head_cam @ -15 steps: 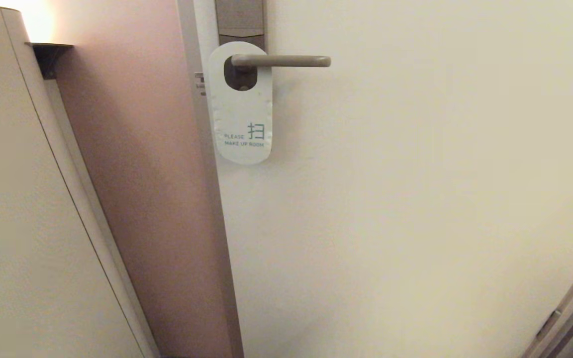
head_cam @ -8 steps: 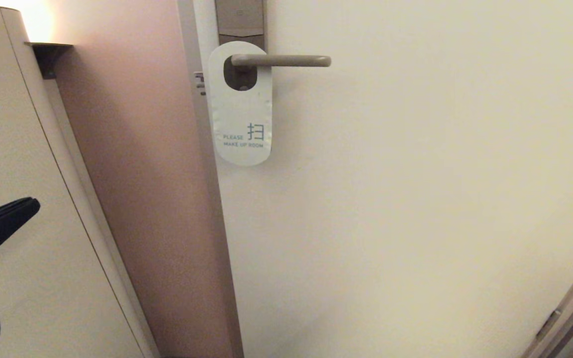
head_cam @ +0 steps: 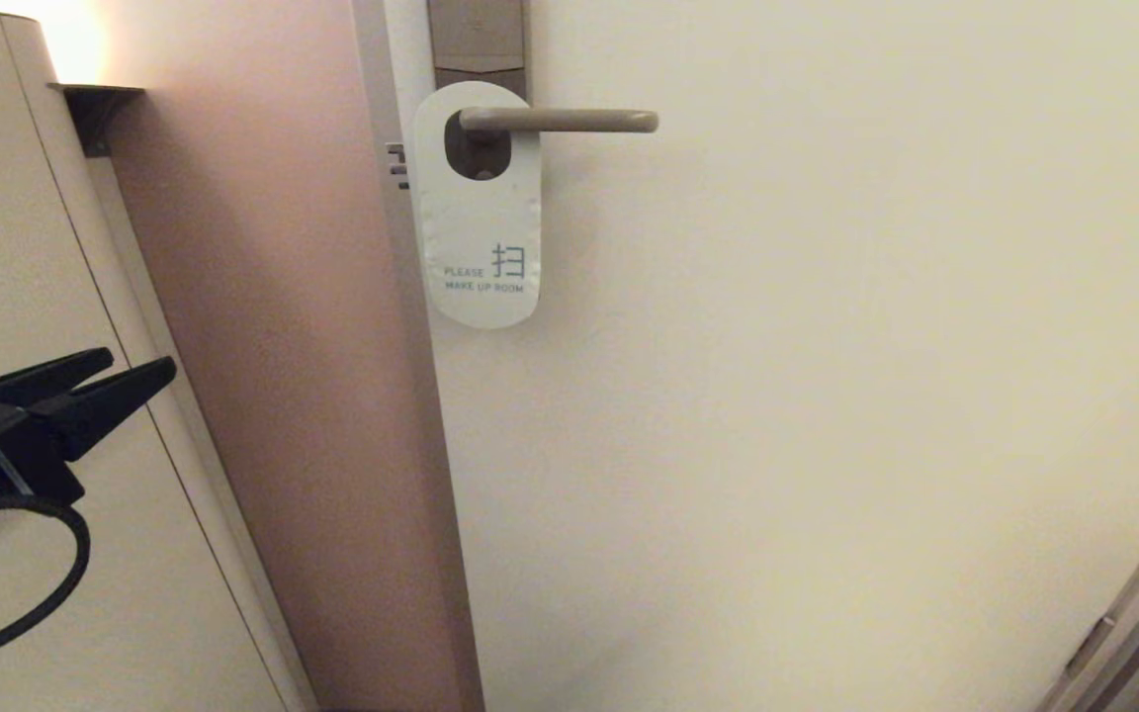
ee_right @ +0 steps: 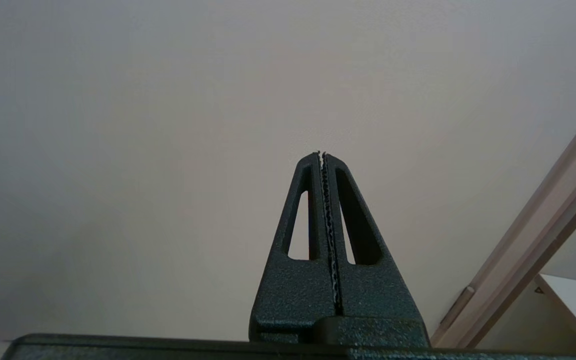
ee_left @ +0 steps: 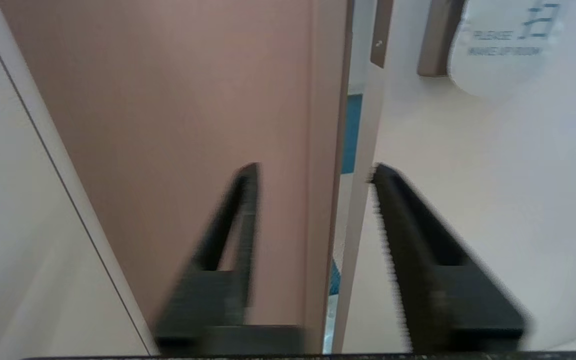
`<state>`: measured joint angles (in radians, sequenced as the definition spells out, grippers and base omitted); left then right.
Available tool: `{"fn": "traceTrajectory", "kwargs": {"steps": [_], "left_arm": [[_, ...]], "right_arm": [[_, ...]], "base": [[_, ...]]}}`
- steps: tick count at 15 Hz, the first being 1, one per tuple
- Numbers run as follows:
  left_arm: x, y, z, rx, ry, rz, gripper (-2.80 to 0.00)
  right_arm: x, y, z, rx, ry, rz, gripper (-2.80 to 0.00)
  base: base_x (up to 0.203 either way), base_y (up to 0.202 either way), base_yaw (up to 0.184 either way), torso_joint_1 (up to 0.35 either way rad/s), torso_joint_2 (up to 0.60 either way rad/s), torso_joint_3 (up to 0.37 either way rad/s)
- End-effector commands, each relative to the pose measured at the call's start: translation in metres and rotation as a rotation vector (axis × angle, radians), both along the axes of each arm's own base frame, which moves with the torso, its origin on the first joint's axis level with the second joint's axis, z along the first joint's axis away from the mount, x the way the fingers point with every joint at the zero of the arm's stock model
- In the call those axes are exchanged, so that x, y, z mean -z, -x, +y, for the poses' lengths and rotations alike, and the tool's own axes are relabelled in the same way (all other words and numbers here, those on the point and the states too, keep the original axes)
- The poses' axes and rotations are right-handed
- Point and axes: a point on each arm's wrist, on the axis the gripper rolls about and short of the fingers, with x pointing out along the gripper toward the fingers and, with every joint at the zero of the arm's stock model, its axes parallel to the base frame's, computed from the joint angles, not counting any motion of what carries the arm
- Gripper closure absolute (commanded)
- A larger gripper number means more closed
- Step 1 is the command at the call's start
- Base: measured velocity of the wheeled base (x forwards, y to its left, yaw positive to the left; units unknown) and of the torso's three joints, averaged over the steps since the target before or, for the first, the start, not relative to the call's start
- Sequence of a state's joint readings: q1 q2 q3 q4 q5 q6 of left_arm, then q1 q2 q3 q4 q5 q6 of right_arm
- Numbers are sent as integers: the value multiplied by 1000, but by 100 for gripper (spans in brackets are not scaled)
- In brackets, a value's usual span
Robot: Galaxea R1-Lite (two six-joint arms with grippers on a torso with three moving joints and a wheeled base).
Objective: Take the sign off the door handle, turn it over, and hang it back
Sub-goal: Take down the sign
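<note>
The sign (head_cam: 479, 232) hangs by its oval hole on the door handle (head_cam: 569, 121), white side out, reading "PLEASE MAKE UP ROOM". Its lower end also shows in the left wrist view, as the sign (ee_left: 503, 60) next to the brown backplate (ee_left: 435, 45). My left gripper (head_cam: 139, 364) is low at the left, well below and left of the sign. It is open, with nothing between the fingertips of the left gripper (ee_left: 314, 170). My right gripper (ee_right: 322, 156) is shut and empty, facing bare door, out of the head view.
A pinkish-brown wall panel (head_cam: 283, 346) stands left of the door edge (head_cam: 411, 396), with a narrow gap there. A pale cabinet (head_cam: 26, 297) fills the far left, behind my left arm. A wooden frame (head_cam: 1133, 613) crosses the lower right corner.
My left gripper has risen from the lower left edge and moved right toward the door. Its jaws have gone from shut to open. The sign and handle have not moved.
</note>
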<state>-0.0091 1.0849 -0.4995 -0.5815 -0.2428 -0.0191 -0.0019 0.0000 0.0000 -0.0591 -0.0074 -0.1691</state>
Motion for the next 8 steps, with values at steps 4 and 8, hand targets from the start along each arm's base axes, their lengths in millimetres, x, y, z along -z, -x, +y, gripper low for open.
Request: {"fn": "traceTrajectory", "kwargs": {"steps": [4, 8], "left_arm": [[1, -28, -1, 29, 3, -8, -280], [-3, -45, -3, 134, 21, -8, -280]], "right_arm": [[0, 0, 0, 0, 1, -1, 0], [0, 0, 0, 0, 1, -1, 0]], "base": [[0, 0, 0, 0, 0, 0], [0, 0, 0, 0, 0, 0]]}}
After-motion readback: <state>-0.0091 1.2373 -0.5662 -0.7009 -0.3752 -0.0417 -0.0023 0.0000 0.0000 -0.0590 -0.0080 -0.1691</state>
